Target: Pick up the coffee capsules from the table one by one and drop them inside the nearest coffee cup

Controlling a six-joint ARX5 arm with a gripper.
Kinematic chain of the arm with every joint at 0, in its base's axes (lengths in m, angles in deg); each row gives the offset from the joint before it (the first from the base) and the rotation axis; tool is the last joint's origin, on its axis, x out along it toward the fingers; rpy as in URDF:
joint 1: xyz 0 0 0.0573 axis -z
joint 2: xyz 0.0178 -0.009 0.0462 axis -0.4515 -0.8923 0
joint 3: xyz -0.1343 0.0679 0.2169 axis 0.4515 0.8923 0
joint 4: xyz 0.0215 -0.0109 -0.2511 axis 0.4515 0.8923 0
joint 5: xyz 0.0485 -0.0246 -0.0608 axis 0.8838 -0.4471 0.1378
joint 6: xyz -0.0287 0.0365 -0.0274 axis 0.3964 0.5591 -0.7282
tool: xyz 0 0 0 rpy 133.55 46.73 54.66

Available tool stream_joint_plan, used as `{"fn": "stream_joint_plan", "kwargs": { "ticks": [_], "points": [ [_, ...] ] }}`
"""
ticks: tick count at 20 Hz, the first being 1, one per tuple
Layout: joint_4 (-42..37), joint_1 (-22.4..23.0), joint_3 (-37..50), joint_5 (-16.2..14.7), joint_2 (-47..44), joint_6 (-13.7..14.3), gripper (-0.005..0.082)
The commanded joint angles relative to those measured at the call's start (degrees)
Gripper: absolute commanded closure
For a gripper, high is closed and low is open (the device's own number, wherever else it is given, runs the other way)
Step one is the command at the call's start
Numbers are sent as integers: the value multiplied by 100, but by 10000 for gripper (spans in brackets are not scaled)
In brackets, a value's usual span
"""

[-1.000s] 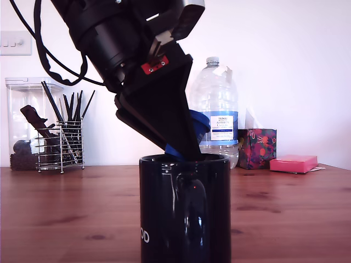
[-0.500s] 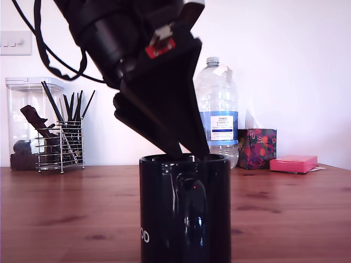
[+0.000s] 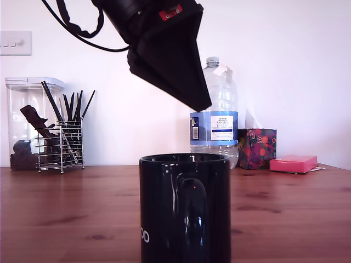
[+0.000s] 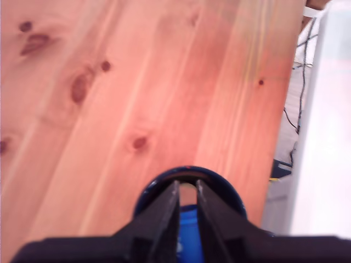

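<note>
The black coffee cup (image 3: 185, 208) stands at the front of the wooden table (image 3: 285, 208), with white letters near its base. My gripper (image 3: 204, 107) hangs tilted, well above the cup's rim. In the wrist view the fingers (image 4: 167, 211) are close together over the cup's mouth (image 4: 189, 171). A small beige patch (image 4: 188, 193) shows in the narrow gap between them. A blue coffee capsule lies inside the cup, below the fingers.
At the back of the table stand a clear jar (image 3: 24, 123), a wire holder of dark sticks (image 3: 63, 143), a large water bottle (image 3: 215, 112), a patterned tissue box (image 3: 256, 148) and a pink box (image 3: 293, 163). The wrist view shows the table's edge (image 4: 285, 126) beside a white wall.
My gripper has lifted out of the cup's mouth and now hangs clear above it. The water bottle's label behind it has come into view.
</note>
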Motion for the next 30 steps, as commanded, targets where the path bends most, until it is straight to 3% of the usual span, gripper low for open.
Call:
{"fn": "stream_joint_plan", "kwargs": {
  "ticks": [1,4,8,15,20,25,30],
  "points": [
    [-199,-57,42,164,376,-35,789],
    [-623,-256,221,310,820,-74,789],
    [-1357,-922,686,299,1416,-114,788],
    [-2761,-2551,2105,144,2719,-597,788],
    [-3104,-3748,3279,125,3915,-828,788],
    [-3526,-4618,4426,-26,5243,-1257,788],
    [-3593,-4837,5499,166,6804,-1919,788]
  ]
}}
